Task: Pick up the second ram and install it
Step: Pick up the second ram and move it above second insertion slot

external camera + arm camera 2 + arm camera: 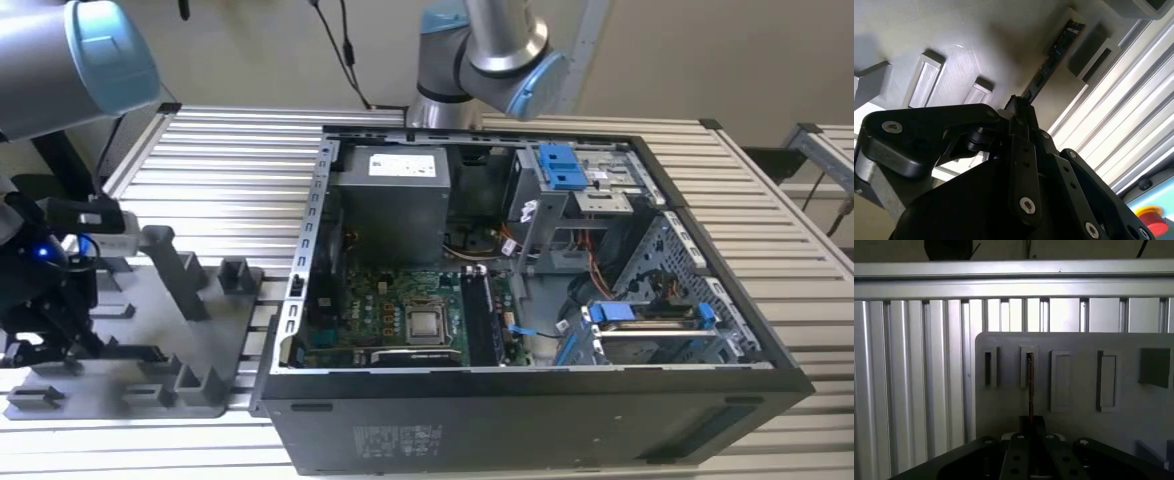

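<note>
The second ram (1030,385) is a thin dark strip seen edge-on in the first wrist view. My gripper (1030,424) is shut on its near end. Its far end reaches a narrow slot of the grey tray (1079,390). In the second wrist view the ram (1051,60) runs out from between my gripper (1016,106) fingers toward the tray (979,40). In the exterior view my gripper (47,345) hangs low over the tray (200,340), at the exterior view's left, well apart from the open computer case (534,400).
The case holds a green motherboard (400,310), a power supply (394,200) and blue-handled drive bays (561,170). Upright grey blocks (167,260) stand on the tray close to my arm. A ribbed metal table (227,170) carries everything. A second arm base (481,60) stands behind the case.
</note>
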`<action>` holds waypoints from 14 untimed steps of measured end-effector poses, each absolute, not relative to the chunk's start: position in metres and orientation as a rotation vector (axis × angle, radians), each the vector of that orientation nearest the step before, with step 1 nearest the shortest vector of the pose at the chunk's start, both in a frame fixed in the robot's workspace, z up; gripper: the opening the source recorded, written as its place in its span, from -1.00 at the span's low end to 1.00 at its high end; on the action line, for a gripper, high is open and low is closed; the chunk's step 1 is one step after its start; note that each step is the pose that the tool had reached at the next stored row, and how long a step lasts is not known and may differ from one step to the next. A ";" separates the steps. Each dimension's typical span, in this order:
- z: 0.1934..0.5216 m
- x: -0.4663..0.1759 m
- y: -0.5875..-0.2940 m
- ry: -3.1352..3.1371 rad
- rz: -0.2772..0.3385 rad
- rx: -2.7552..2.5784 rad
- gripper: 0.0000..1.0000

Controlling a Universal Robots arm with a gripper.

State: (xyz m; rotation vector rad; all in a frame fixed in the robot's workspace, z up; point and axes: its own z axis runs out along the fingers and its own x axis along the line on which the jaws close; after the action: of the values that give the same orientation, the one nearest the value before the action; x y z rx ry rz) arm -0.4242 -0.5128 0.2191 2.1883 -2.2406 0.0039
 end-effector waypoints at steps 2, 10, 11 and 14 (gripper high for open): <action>0.222 -0.424 -0.513 -2.241 0.004 2.188 -0.72; 0.232 -0.424 -0.513 -2.241 0.004 2.188 -0.72; 0.233 -0.424 -0.513 -2.241 0.004 2.188 -0.72; 0.236 -0.424 -0.513 -2.241 0.004 2.188 -0.72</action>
State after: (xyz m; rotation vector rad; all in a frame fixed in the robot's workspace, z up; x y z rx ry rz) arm -0.4242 -0.5129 0.2362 2.1884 -2.2406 0.0039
